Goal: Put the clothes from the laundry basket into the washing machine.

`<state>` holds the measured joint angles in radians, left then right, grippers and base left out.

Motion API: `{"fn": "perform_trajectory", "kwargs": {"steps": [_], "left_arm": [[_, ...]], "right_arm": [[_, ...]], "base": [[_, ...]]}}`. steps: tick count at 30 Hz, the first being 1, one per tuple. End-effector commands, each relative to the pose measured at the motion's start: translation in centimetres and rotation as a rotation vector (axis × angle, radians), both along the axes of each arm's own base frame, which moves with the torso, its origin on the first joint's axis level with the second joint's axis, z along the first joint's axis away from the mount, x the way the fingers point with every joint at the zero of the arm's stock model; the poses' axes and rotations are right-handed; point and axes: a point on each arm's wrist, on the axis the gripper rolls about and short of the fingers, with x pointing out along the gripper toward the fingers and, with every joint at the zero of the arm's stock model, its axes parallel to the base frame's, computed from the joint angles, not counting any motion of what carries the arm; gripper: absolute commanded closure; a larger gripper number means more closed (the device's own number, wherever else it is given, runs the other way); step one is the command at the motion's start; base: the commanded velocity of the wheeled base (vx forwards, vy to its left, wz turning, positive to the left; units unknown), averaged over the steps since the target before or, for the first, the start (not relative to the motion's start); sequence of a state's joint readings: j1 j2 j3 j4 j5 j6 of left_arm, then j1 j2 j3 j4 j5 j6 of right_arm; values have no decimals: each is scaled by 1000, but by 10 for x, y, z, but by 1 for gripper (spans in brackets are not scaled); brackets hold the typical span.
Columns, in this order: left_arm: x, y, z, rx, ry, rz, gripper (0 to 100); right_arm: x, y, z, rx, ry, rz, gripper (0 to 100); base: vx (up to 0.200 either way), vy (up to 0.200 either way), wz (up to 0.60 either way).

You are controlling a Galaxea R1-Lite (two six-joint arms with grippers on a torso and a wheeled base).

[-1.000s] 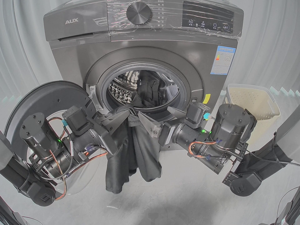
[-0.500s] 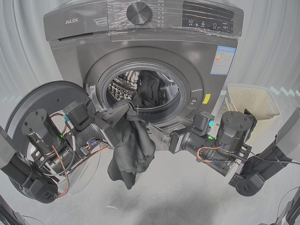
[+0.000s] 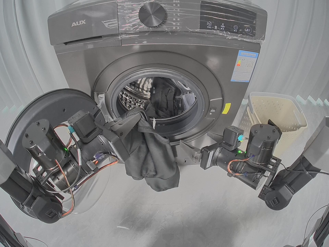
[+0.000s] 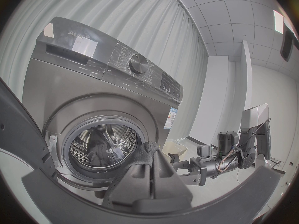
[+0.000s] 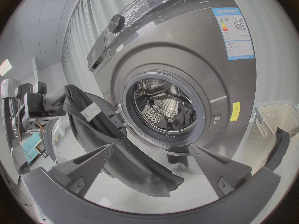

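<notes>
Hanging from the left gripper (image 3: 132,120), a dark garment (image 3: 150,158) droops in front of the washing machine (image 3: 154,52), its top at the lower rim of the round opening (image 3: 161,73) and its bottom clear of the floor (image 3: 205,210). The left fingers (image 4: 137,181) are pressed together on a fold of the cloth. The right gripper (image 5: 149,147) sits low, just right of the garment, its fingers spread wide and holding nothing. The door (image 3: 51,107) stands swung out to the left. Other dark clothes (image 3: 164,102) lie in the drum. The laundry basket (image 3: 277,110) stands beside the machine's right side, with a dark cloth (image 3: 272,123) over its near rim. A white tag (image 3: 154,122) hangs on the garment; a blue label (image 3: 244,66) and a yellow sticker (image 3: 226,108) mark the front, their print too small to read.
</notes>
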<state>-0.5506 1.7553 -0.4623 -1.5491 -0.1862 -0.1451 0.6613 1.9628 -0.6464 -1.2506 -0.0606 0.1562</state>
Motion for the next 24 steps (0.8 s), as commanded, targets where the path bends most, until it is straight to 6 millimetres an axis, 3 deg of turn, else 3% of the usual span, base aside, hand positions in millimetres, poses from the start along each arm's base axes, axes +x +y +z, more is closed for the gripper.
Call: {"fn": "perform_trajectory", "kwargs": {"steps": [1,5,24], "left_arm": [[0,0,2,-5,-6,0,100],[0,0,2,-6,-7,2,100],[1,0,3,-9,-10,6,100]], "right_arm": [[8,-1,-13,-25,20,0,0],[10,3,-27,-58,42,18,0],[13,26,-48,-60,30,100,0]], "base": [[0,0,0],[0,0,0],[0,0,0]]}}
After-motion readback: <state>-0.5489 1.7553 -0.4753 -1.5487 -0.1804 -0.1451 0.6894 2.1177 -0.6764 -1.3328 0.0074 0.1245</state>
